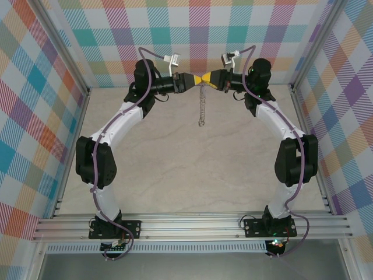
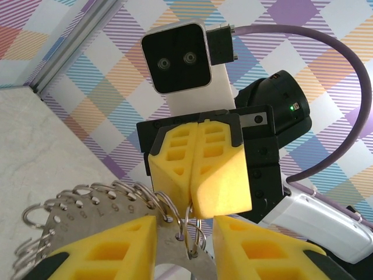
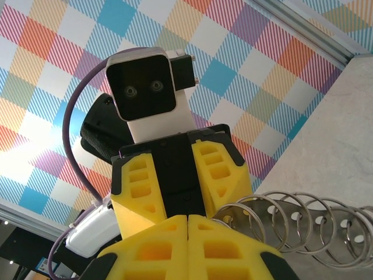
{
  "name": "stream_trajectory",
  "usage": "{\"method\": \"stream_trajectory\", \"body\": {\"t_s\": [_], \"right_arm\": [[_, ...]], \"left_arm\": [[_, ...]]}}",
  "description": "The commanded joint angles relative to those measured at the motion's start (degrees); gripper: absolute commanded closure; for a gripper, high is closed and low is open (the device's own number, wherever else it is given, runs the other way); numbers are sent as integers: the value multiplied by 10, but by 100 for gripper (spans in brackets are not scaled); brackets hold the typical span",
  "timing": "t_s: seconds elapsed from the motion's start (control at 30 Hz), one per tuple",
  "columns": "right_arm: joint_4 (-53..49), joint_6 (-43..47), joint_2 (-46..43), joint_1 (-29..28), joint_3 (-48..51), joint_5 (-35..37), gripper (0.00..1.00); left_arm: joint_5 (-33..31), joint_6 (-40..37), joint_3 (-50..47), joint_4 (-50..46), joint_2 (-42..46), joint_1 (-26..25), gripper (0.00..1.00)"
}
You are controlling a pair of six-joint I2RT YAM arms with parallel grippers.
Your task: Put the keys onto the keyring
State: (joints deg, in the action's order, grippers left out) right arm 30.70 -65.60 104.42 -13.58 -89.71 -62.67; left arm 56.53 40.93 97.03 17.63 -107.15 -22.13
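Observation:
My two grippers meet tip to tip high at the back, the left gripper (image 1: pixel 195 80) facing the right gripper (image 1: pixel 208 79). The keyring (image 1: pixel 202 106) hangs down from where they meet. It is a curved grey metal strip (image 2: pixel 76 213) with numbered holes and several wire rings threaded through it. In the left wrist view the right gripper (image 2: pixel 192 201) is shut, pinching one wire ring (image 2: pixel 187 224) at the strip's end. My left gripper (image 2: pixel 185 236) has its yellow fingers apart, with the strip's end filling the gap between them. In the right wrist view the strip (image 3: pixel 303 224) runs off to the right. The keys are out of view.
Pale marble-look tabletop (image 1: pixel 198 169) lies below both arms. Plaid walls with aluminium frame posts (image 1: pixel 78 93) close in the back and both sides. A rail (image 1: pixel 192 224) at the near edge carries both arm bases. Purple cables loop along each arm.

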Motion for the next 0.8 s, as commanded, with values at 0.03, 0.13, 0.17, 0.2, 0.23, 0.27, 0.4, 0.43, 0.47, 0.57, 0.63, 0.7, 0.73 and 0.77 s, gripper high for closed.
{"method": "stream_trajectory", "body": {"t_s": [0.03, 0.13, 0.17, 0.2, 0.23, 0.27, 0.4, 0.43, 0.47, 0.57, 0.63, 0.7, 0.73, 0.77], "right_arm": [[15, -3, 2, -4, -22, -3, 100], [15, -2, 3, -4, -22, -3, 100], [16, -2, 3, -5, -22, -3, 100], [16, -2, 3, -5, -22, -3, 100], [16, -3, 3, -5, -21, -3, 100], [16, -2, 4, -6, -22, -3, 100], [17, -1, 5, -7, -22, -1, 100], [16, -1, 5, -7, -22, -1, 100], [16, -2, 5, -7, -22, 0, 100], [16, -3, 6, -8, -24, 3, 100], [17, -5, 8, -9, -25, 4, 100], [17, -8, 7, -9, -26, 6, 100], [18, -10, 5, -9, -24, 8, 100], [20, -11, 2, -8, -22, 11, 92]], "left_arm": [[7, 11, 22, 33, -5, -6, 70], [6, 13, 23, 39, -6, -8, 74], [5, 14, 24, 41, -6, -8, 76], [3, 17, 24, 44, -7, -9, 78], [4, 19, 25, 46, -8, -10, 80], [6, 20, 26, 47, -9, -11, 81], [13, 24, 27, 56, -12, -14, 84], [15, 24, 27, 56, -13, -16, 84], [17, 24, 27, 57, -13, -17, 85], [23, 25, 26, 60, -13, -20, 92], [21, 25, 25, 62, -12, -22, 100], [15, 31, 21, 70, -11, -24, 100], [7, 40, 16, 80, -9, -25, 100], [-1, 46, 11, 90, -7, -24, 100]]}}
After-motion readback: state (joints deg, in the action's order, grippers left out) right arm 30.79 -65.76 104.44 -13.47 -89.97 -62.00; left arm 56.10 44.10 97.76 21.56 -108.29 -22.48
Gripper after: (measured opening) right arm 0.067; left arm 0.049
